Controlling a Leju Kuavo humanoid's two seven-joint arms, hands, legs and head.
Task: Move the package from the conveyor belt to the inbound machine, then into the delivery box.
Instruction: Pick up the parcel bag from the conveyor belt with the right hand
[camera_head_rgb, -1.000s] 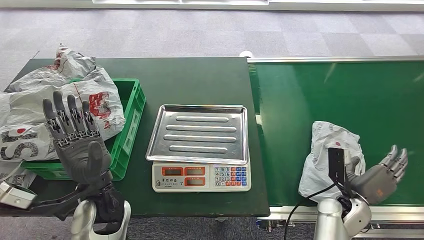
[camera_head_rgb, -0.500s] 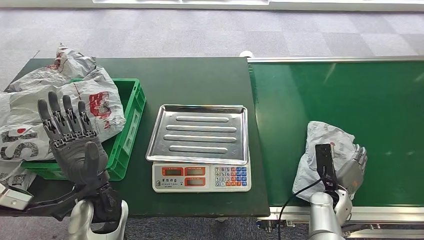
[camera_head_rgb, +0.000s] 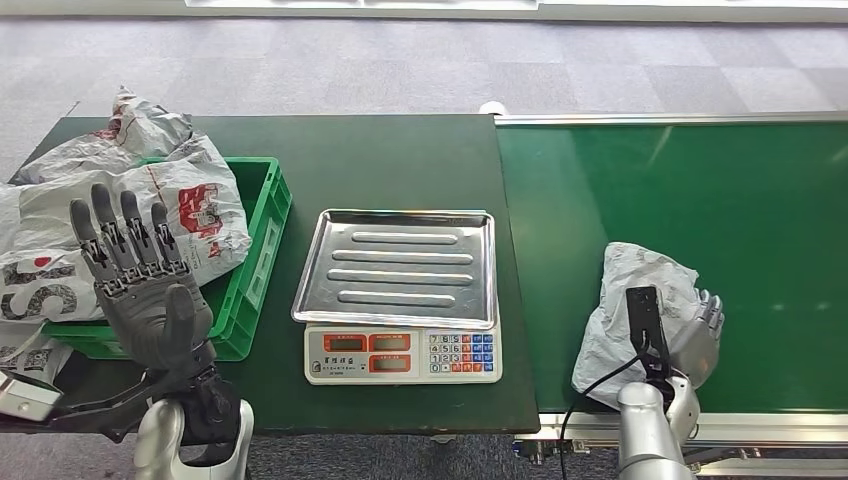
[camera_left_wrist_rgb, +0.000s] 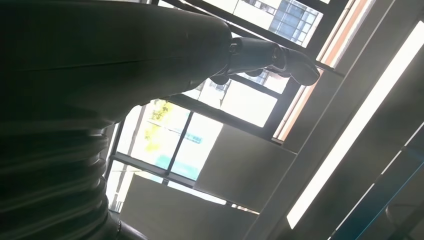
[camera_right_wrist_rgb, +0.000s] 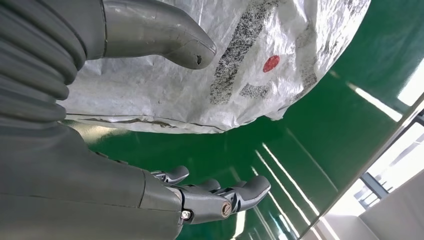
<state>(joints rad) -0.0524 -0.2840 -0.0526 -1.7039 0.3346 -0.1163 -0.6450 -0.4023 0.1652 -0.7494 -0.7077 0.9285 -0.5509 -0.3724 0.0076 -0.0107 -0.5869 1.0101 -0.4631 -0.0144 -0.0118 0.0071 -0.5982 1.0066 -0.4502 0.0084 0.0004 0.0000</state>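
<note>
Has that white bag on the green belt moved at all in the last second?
Yes. The white package has slid left along the conveyor belt, toward the scale, with the right hand at its side.

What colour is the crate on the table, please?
Green crate, clearest in the head view.

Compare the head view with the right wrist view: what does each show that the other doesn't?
Head view: the scale with its steel tray, the green crate heaped with bags, and the left hand raised with fingers spread. Right wrist view: the red dot and grey print on the package, and a gap between the thumb and the fingers. Both: the package on the belt and the right hand beside it.
</note>
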